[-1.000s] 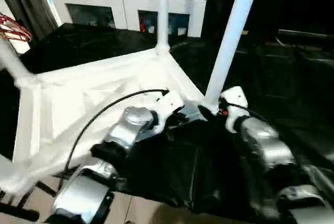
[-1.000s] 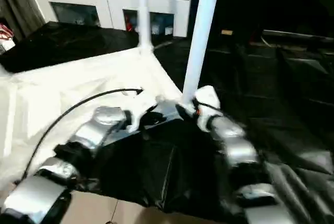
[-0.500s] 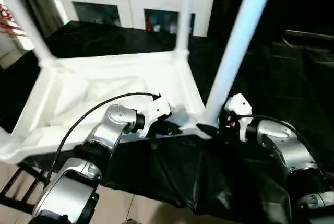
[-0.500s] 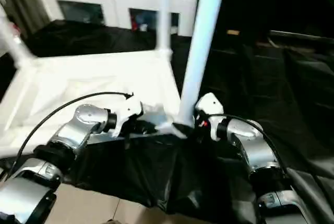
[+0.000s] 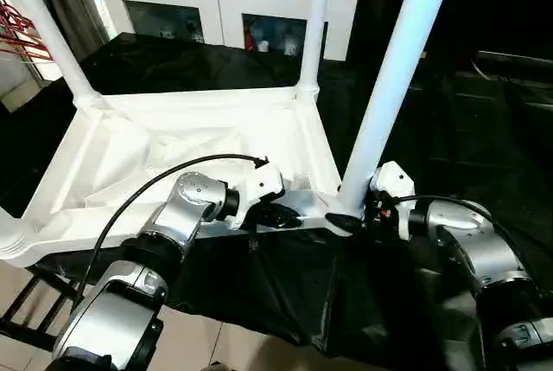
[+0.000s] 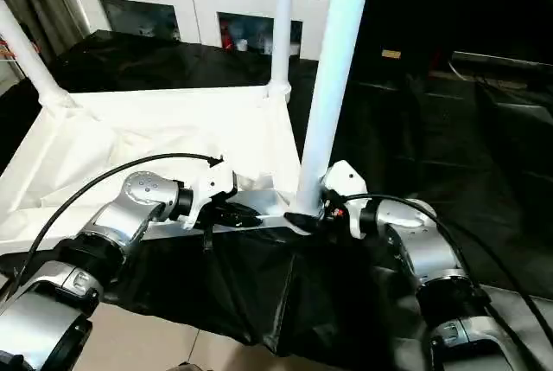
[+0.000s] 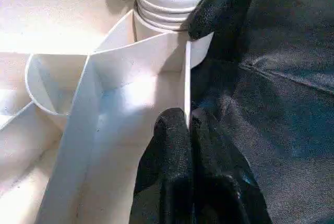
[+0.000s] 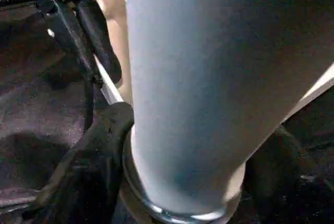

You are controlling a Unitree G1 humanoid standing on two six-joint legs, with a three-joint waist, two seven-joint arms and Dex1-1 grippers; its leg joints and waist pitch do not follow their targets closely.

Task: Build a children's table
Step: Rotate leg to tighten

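Observation:
The children's table lies upside down, its ribbed white tabletop (image 5: pixel 173 142) facing up. Four white legs stand up from its corners: one near right (image 5: pixel 393 77), one far right (image 5: pixel 313 25), one far left (image 5: pixel 47 34) and one near left. My left gripper (image 5: pixel 281 215) is shut on the tabletop's front rim beside the near right corner. In the left wrist view its black fingers (image 7: pixel 175 145) pinch that thin wall. My right gripper (image 5: pixel 346 220) clasps the base of the near right leg. In the right wrist view a finger (image 8: pixel 94 166) presses the leg's collar (image 8: pixel 177 211).
A white cabinet with glass doors (image 5: pixel 216 8) stands behind the table. Black sheeting (image 5: pixel 302 284) covers the surface under and around the tabletop. A black cable (image 5: pixel 147 189) arcs over my left forearm. Red hangers (image 5: pixel 17 34) hang at the far left.
The table has turned and shifted, so it sits differently. My right gripper's fingers have drawn in around the leg's base. The left gripper keeps its hold on the rim.

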